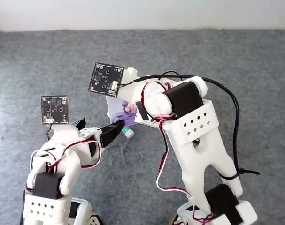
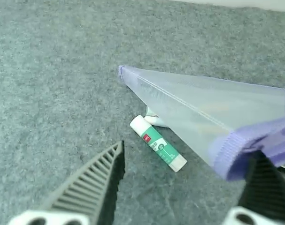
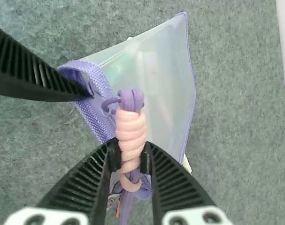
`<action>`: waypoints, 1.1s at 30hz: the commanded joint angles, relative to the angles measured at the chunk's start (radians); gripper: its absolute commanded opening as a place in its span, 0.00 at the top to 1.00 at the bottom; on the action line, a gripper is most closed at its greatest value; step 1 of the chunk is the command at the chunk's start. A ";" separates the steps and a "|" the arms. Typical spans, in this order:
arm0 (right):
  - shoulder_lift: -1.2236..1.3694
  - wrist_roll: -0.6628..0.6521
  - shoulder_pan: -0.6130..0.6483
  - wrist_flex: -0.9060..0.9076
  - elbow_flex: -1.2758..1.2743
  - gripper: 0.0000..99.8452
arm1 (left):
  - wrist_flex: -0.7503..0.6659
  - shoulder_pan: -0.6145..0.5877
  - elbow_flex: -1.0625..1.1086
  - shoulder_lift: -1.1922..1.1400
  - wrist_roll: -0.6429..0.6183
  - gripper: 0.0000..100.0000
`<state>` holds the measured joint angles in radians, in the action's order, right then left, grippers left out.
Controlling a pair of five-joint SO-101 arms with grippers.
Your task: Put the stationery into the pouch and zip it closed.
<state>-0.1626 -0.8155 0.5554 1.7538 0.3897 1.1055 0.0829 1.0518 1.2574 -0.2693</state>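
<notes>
here, left end effector point(image 2: 188, 151) wide, right end effector point(image 3: 128, 146) tight on zipper pull point(image 3: 130, 119)

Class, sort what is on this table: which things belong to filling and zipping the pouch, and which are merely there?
Belong to the job: pouch; zip pull, clamped by the right gripper; glue stick on the mat; left gripper, open at the pouch's purple edge.
Merely there: grey mat; a white item half hidden under the pouch, unclear what.
</notes>
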 commanded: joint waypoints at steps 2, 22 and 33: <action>-0.054 0.009 0.001 0.041 0.005 0.99 | -0.029 -0.008 -0.010 0.000 -0.005 0.70; -0.054 0.008 0.010 0.042 0.003 0.99 | -0.112 0.029 -0.008 -0.008 0.098 0.79; -0.127 0.006 0.045 0.042 -0.129 0.99 | -0.184 0.091 0.094 -0.008 0.144 0.85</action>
<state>-0.2225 -0.8155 0.5984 1.7538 0.2685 0.9551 0.1841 1.1515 1.2574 -0.1373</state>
